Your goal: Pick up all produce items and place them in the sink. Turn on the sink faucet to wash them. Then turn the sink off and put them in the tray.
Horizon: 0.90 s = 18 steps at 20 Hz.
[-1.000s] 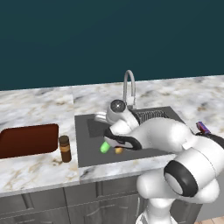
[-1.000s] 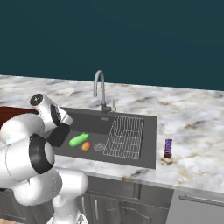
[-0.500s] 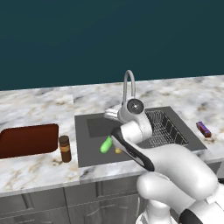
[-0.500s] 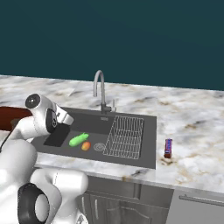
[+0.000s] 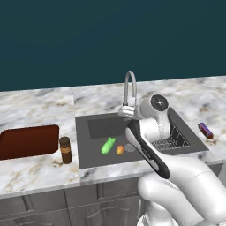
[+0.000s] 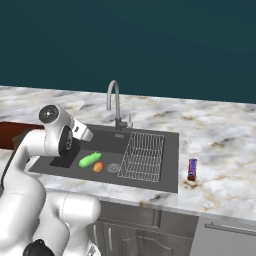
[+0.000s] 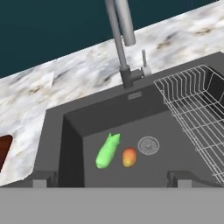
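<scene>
- The sink (image 7: 70, 131), centre frame, holds the cucumber (image 7: 107, 151) and the orange fruit (image 7: 128, 157) beside the drain (image 7: 148, 145).
- The tray (image 5: 26, 141) sits at far left.
- The claw (image 7: 111, 178) hangs above the sink, spread wide, holding nothing.

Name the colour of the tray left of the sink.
Dark reddish-brown; the tray shows best in the left base view.

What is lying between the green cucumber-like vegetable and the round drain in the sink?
The small orange-yellow fruit lies between the bright green elongated vegetable and the round grey drain, on the dark sink's floor, seen in the hand view.
</scene>
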{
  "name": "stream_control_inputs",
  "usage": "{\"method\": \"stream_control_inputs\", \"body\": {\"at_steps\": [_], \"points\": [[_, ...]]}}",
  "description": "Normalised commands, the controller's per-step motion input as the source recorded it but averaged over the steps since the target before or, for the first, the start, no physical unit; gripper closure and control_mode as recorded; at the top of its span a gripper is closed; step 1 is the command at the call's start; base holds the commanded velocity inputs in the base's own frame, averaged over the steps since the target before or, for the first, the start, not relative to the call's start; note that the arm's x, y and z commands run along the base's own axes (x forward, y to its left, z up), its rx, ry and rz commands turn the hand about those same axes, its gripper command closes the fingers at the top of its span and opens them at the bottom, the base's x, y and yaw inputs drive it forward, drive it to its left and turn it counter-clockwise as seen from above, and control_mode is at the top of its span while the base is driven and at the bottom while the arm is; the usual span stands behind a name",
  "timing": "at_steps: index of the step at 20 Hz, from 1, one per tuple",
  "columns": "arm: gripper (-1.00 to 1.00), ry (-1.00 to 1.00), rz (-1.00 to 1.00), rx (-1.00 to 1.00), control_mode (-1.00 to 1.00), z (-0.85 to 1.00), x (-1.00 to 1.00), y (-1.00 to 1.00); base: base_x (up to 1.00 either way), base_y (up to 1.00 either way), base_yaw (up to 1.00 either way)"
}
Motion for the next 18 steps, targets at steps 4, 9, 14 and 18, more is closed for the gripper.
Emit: {"method": "stream_control_inputs", "body": {"at_steps": [4, 9, 14, 18], "points": [[-1.00, 0.00, 0.09, 0.00, -1.00, 0.13, -0.13, -0.53, 0.00, 0.00, 0.00], [-1.00, 0.00, 0.09, 0.00, -1.00, 0.10, -0.18, -0.59, 0.00, 0.00, 0.00], [-1.00, -0.01, 0.09, 0.00, -1.00, 0.05, -0.23, -0.62, 0.00, 0.00, 0.00], [-1.00, -0.05, 0.07, 0.01, -1.00, 0.01, -0.24, -0.64, 0.00, 0.00, 0.00]]}}
